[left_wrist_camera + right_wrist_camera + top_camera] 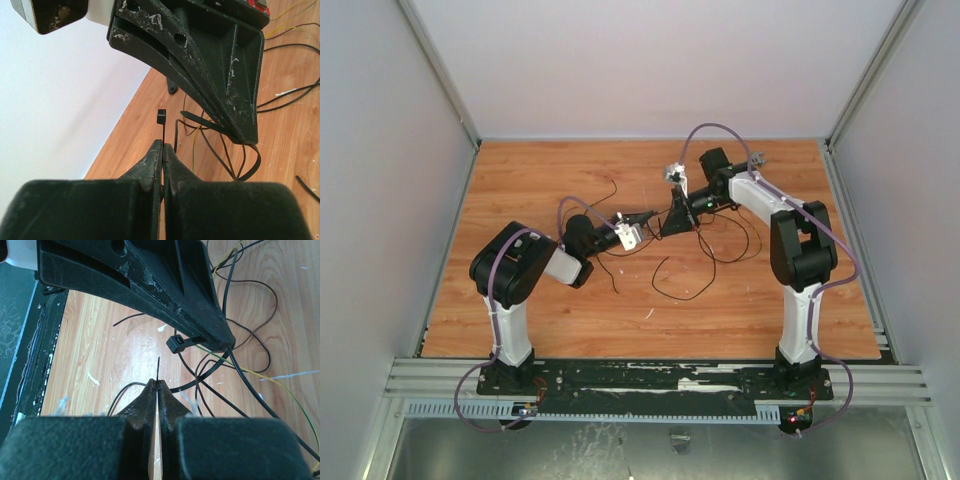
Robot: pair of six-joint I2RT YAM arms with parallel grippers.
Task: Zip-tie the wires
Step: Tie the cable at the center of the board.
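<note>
The wires (725, 252) lie in loose dark loops on the wooden table (520, 300), right of centre, and also show in the wrist views (260, 300) (295, 95). The black zip tie (220, 371) curves around a few strands. My left gripper (163, 145) (652, 216) is shut on the strap just below its square head (161, 116) (175, 344). My right gripper (158, 382) (673, 222) is shut on the thin pointed tail, whose tip (158, 365) pokes out past the jaws. Both grippers meet tip to tip over the middle of the table.
A thin yellow-green wire (280, 390) runs among the dark ones. A loose dark wire end (611, 190) lies left of the grippers. White enclosure walls (380, 150) ring the table on three sides, and a metal rail (660, 380) with the arm bases runs along the near edge.
</note>
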